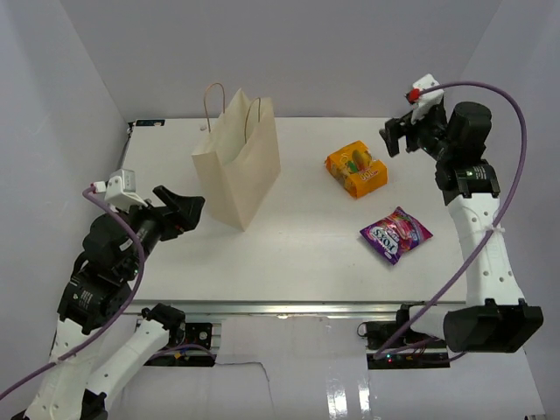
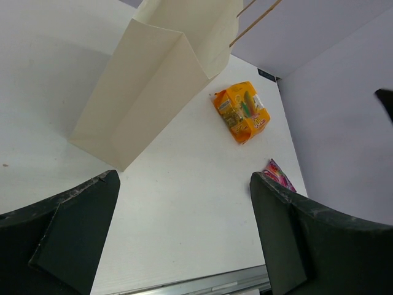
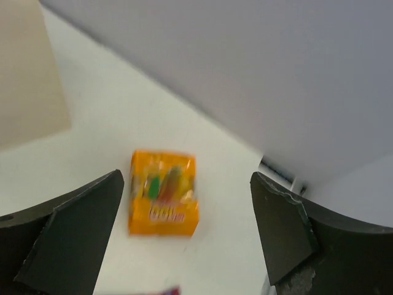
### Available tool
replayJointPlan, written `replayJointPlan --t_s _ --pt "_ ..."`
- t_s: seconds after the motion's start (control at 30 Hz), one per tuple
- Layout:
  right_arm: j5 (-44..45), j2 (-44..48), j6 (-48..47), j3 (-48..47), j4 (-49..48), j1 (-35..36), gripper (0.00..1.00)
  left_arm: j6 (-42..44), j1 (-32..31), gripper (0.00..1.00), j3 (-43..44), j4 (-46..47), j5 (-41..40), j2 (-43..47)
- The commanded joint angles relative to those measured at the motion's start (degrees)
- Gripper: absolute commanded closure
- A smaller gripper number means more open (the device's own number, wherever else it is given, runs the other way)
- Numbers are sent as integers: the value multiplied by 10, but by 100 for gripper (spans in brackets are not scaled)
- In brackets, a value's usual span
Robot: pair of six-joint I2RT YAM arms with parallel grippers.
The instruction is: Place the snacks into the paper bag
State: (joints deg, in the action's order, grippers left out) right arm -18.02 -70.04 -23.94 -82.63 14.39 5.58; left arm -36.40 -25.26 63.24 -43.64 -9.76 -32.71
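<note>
Left gripper (image 1: 184,213), right gripper (image 1: 395,137) gape empty; orange pack (image 1: 356,168) lies on the table, clear of the bag (image 1: 238,166).

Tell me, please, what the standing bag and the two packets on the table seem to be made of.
The paper bag looks like matte pale kraft paper: sharp folds, no shine. The orange pack seems glossy plastic wrap, with highlights on its print. The purple packet is probably shiny printed plastic film.
</note>
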Motion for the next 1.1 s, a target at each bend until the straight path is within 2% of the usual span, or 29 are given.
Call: replayJointPlan --t_s 0.0,0.03,0.1,0.13,0.2,0.23,0.33,0.4,0.47,0.7,0.83,1.07 --pt "-137 -25 90 74 141 -114 10 -8 -1 2 -11 10 21 -12" --pt "-164 -46 78 82 216 -157 9 -9 -1 2 -13 11 24 -15" --pt "-209 -73 32 96 299 -181 9 -14 -1 2 -15 11 26 -19" --pt "-217 -91 -31 104 369 -188 1 -15 -1 2 -17 12 27 -19" --pt "-203 -99 -96 136 412 -189 10 -21 -1 2 -24 13 29 -18" --pt "-187 -89 -120 153 413 -188 10 -23 -1 2 -28 14 32 -15" --pt "-73 -53 -158 213 377 -173 10 -34 -1 2 -48 20 38 -5" --pt "-26 -36 -169 238 351 -149 10 -44 -1 2 -58 22 42 -2" --pt "48 -11 -164 281 333 -95 10 -51 -1 2 -73 25 50 1" --pt "195 88 -117 424 229 60 10 -99 -1 2 -109 39 97 -2" --pt "334 97 -81 485 178 127 10 -134 -1 2 -132 50 130 2" --pt "476 97 -67 549 81 200 10 -139 -1 2 -139 60 135 7"
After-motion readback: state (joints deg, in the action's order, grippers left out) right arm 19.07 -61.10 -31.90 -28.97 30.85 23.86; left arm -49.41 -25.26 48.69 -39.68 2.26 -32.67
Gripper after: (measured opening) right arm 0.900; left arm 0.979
